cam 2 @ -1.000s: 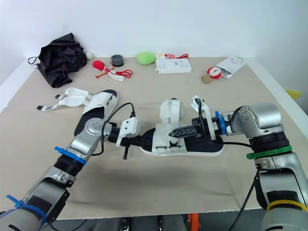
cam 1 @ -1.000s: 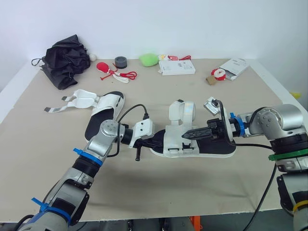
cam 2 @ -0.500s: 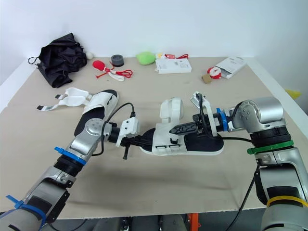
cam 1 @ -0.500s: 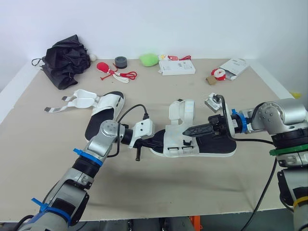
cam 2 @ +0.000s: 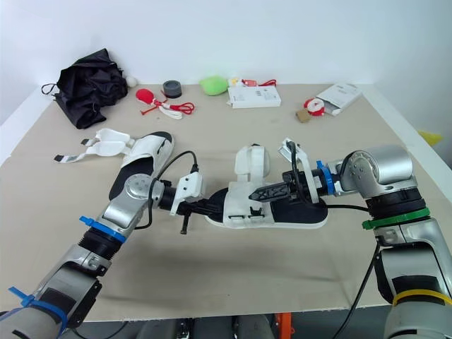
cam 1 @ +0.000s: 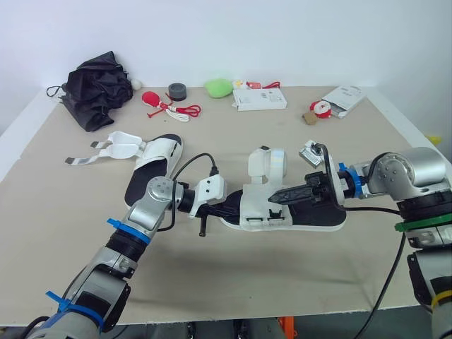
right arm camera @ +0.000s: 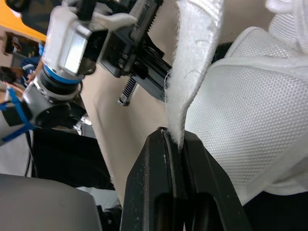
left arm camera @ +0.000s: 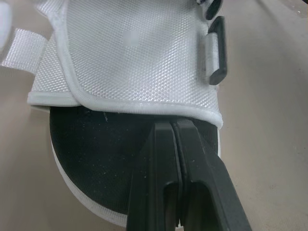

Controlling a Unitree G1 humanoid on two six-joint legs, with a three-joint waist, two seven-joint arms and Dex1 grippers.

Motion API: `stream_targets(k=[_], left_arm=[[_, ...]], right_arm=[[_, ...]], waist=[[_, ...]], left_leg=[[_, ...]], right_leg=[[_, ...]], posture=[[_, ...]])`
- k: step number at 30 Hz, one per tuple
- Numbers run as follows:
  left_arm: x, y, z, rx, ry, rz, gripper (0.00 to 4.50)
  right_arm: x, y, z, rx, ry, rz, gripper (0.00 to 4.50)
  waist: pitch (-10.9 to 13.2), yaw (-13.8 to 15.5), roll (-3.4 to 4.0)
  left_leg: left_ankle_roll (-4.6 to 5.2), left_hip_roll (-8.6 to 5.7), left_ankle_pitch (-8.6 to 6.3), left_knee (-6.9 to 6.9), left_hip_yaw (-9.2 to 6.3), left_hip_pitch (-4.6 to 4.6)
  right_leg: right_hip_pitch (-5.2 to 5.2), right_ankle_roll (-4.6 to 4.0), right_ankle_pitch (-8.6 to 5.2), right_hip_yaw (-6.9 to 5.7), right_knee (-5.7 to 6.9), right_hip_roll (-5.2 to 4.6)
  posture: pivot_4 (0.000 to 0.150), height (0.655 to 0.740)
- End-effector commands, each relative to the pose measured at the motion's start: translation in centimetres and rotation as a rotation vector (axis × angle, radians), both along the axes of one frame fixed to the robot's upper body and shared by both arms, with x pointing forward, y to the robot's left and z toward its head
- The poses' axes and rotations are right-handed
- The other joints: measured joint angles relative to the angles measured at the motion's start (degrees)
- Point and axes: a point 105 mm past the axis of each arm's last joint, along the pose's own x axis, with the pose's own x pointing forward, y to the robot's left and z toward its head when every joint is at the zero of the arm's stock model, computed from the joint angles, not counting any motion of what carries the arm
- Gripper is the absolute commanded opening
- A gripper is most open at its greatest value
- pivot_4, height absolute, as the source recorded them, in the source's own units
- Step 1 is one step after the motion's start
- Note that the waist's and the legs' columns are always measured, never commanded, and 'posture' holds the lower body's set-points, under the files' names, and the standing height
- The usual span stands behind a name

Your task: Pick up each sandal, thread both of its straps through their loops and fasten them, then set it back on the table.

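Observation:
A white sandal (cam 1: 263, 212) with a black sole lies mid-table, its toe toward my left arm. My left gripper (cam 1: 232, 210) is shut on the toe edge of the sole (left arm camera: 96, 159), just below the white mesh upper (left arm camera: 130, 57) and its black loop (left arm camera: 215, 57). My right gripper (cam 1: 272, 200) reaches over the heel and is shut on a white strap (right arm camera: 192, 62) above the mesh upper. Another strap (cam 1: 265, 164) stands up behind it. The second sandal (cam 1: 157, 151) lies back left with its straps (cam 1: 95, 157) spread loose.
Along the back edge sit a black bag (cam 1: 95, 88), a red toy (cam 1: 152, 99), a grey tape roll (cam 1: 176, 90), a green object (cam 1: 219, 87), a white box (cam 1: 259, 99) and an open package (cam 1: 342, 99). Bare tabletop (cam 1: 282, 275) lies in front of the sandal.
My right gripper lifted and drew back slightly with the strap, then came down again to about where it was. The left gripper and the sandal have stayed put.

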Motion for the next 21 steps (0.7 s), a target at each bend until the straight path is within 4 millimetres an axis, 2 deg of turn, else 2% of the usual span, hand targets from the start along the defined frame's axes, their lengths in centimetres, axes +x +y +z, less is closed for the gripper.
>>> stream_targets(k=[1, 5, 14, 21], left_arm=[[-0.6, 0.7, -2.6, 0.077, 0.085, 0.014, 0.0], [-0.6, 0.7, -2.6, 0.079, 0.086, 0.017, 0.0], [-0.5, 0.9, -2.7, 0.086, 0.084, 0.024, 0.0], [-0.6, 0.9, -2.7, 0.087, 0.084, 0.022, 0.0]], right_arm=[[-0.3, -0.8, -3.5, -0.154, 0.046, -0.012, 0.07], [0.0, -0.6, -3.4, -0.143, 0.039, -0.005, 0.07], [-0.1, -0.3, -0.8, -0.023, 0.018, 0.036, 0.07], [-0.3, 0.3, -0.8, -0.014, 0.013, 0.053, 0.07]], waist=[[-0.1, 0.0, -0.02], [-0.4, 0.0, 0.12], [-0.4, -0.1, 0.14], [-0.4, -0.1, 0.14]], left_leg=[[0.0, 0.0, -0.01, 0.0, 0.0, 0.0], [0.01, 0.0, -0.02, -0.01, 0.07, 0.02], [0.02, 0.01, -0.02, 0.0, 0.07, 0.06], [0.02, 0.01, -0.02, 0.0, 0.09, 0.06]], right_leg=[[0.0, -0.01, -0.01, -0.01, 0.0, 0.0], [-0.01, -0.01, -0.02, 0.06, 0.01, 0.05], [-0.01, -0.01, -0.01, 0.06, 0.05, 0.06], [-0.02, -0.02, -0.01, 0.08, 0.07, 0.07]], posture=[[0.15, 0.74], [0.15, 0.74], [0.15, 0.74], [0.15, 0.74]])
